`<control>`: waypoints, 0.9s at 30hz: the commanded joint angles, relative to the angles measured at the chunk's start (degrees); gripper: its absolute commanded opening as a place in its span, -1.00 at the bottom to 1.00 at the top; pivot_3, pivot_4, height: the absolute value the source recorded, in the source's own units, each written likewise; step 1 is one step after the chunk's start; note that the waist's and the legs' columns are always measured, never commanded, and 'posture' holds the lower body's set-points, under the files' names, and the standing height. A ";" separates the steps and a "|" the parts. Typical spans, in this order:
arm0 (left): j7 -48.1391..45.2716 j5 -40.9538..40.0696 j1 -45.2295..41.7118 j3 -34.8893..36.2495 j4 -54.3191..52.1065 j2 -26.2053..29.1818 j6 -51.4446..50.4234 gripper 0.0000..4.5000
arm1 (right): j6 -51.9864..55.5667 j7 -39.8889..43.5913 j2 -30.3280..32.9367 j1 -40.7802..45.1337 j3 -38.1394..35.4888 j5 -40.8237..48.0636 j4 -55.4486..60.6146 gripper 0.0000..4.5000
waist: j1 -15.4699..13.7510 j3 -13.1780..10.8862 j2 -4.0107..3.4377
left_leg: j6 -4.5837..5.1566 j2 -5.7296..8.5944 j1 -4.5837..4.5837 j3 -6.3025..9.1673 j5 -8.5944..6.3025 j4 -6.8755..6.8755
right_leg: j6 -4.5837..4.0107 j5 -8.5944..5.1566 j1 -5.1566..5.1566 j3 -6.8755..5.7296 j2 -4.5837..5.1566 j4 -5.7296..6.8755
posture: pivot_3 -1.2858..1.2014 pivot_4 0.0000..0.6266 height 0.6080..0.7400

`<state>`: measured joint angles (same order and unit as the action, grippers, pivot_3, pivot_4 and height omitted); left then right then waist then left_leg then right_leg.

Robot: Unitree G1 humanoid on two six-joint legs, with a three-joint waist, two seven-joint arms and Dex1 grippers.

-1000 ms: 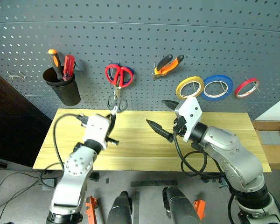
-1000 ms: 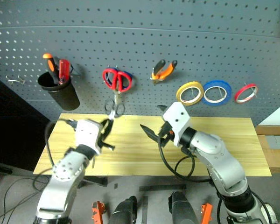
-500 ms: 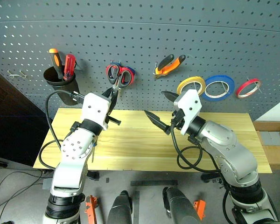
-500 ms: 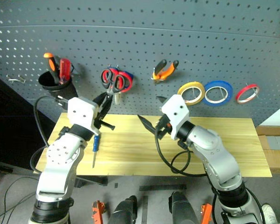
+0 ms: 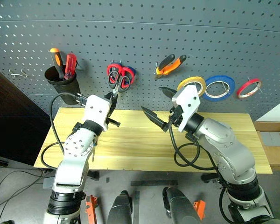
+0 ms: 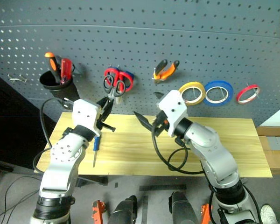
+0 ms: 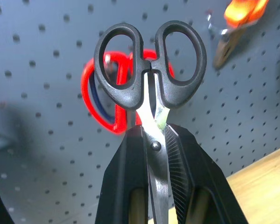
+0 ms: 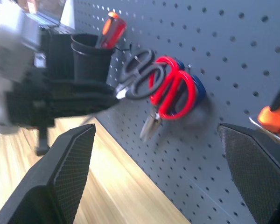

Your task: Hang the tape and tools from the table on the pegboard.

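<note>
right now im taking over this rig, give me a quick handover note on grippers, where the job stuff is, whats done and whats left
Left gripper: shut on the black-handled scissors, held by the blades with handles up, raised in front of the red-handled scissors on the pegboard; not hooked yet.
Right gripper: open, empty, held above the table.
Done: pliers and yellowish tape hang on the pegboard.
Left: hang the black scissors, then the blue-handled screwdriver, which lies on the table beside the left arm.
</note>
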<state>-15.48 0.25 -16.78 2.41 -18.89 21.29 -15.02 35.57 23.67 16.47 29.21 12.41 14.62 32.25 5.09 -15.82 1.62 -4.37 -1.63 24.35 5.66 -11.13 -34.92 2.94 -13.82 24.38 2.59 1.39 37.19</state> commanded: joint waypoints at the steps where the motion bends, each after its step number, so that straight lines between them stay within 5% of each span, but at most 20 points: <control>1: 0.09 0.83 -2.52 -0.35 1.53 0.16 1.49 -0.87 | -1.02 0.08 -0.52 1.31 -0.45 0.06 0.87 1.00 | -0.01 0.00 0.00 | 0.00 0.00 0.00 -0.01 0.00 -0.01 | 0.00 0.00 -0.01 0.00 0.00 0.00 | -0.08 -0.15 1.00; 8: 0.02 0.38 -4.40 -0.80 5.26 -0.87 0.30 -0.87 | -1.24 0.19 -0.91 1.82 -0.17 -0.03 0.49 1.00 | 0.00 0.00 0.00 | 0.00 0.00 0.00 0.00 0.00 0.00 | -0.01 0.01 -0.01 0.00 0.00 0.02 | -0.09 -0.14 1.00; 19: -1.94 -4.16 3.02 1.10 -0.01 -0.28 -15.53 0.62 | 8.25 -0.29 1.05 -2.81 3.08 0.08 0.25 1.00 | 0.12 0.00 0.00 | 0.00 -0.01 -0.02 0.01 0.00 -0.03 | -0.01 0.00 -0.01 0.00 -0.01 0.09 | -0.08 -0.09 1.00; 27: 0.03 -6.82 8.46 9.38 4.23 2.13 -29.02 0.62 | 25.88 -3.08 -1.61 -5.45 5.93 3.22 2.42 1.00 | 0.01 -0.47 0.10 | 0.01 -0.04 -0.22 0.07 0.01 -0.13 | -0.13 -0.08 0.04 0.00 -0.05 0.59 | -0.06 0.01 1.00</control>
<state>-16.54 -6.03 -7.68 8.60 -15.49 22.65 -42.28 58.36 21.03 15.53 23.56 17.33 16.45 31.40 5.10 -16.29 1.72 -4.35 -1.68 24.07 5.74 -11.11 -35.05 2.80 -13.91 24.42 2.61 1.31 37.85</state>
